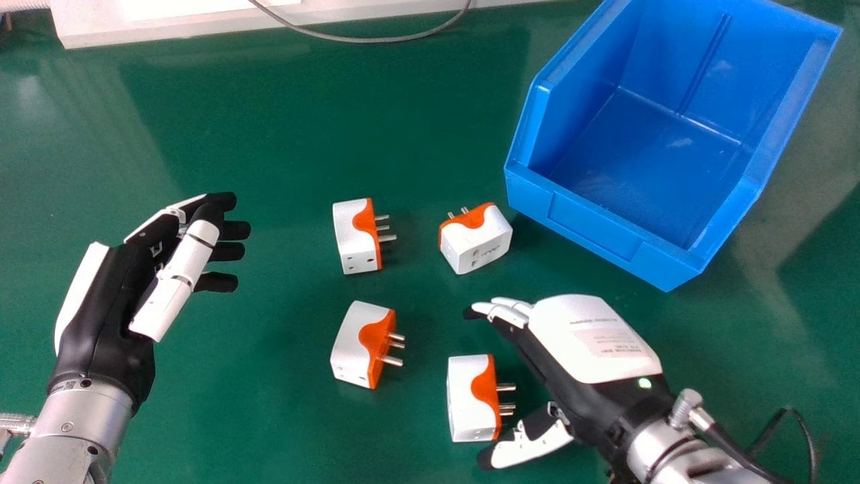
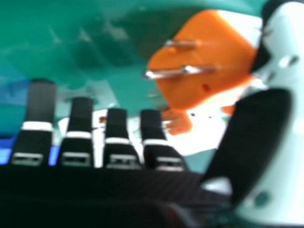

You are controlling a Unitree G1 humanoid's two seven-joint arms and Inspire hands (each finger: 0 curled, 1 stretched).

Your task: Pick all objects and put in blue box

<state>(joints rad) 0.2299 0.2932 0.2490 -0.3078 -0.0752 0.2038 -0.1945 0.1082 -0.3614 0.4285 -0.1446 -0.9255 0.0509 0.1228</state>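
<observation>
Several white and orange plug adapters lie apart on the green table: one at the upper left point(image 1: 356, 235), one near the box point(image 1: 476, 238), one at the lower left point(image 1: 363, 344) and one at the lower right point(image 1: 470, 398). The blue box point(image 1: 594, 232) stands at the upper right, with nothing inside. My right hand point(image 1: 591, 343) is open beside the lower-right adapter, its thumb close to the pins' side. In the right hand view, my right hand point(image 2: 116, 137) has straight fingers, and an adapter point(image 2: 204, 61) shows near its thumb. My left hand point(image 1: 121, 289) is nearly closed at the left, holding nothing.
A white object point(image 1: 168, 25) with a grey cable point(image 1: 363, 39) lies along the table's far edge. A black cable point(image 1: 796, 417) trails beside my right wrist. Green table surface point(image 1: 282, 134) spreads between my left hand and the box.
</observation>
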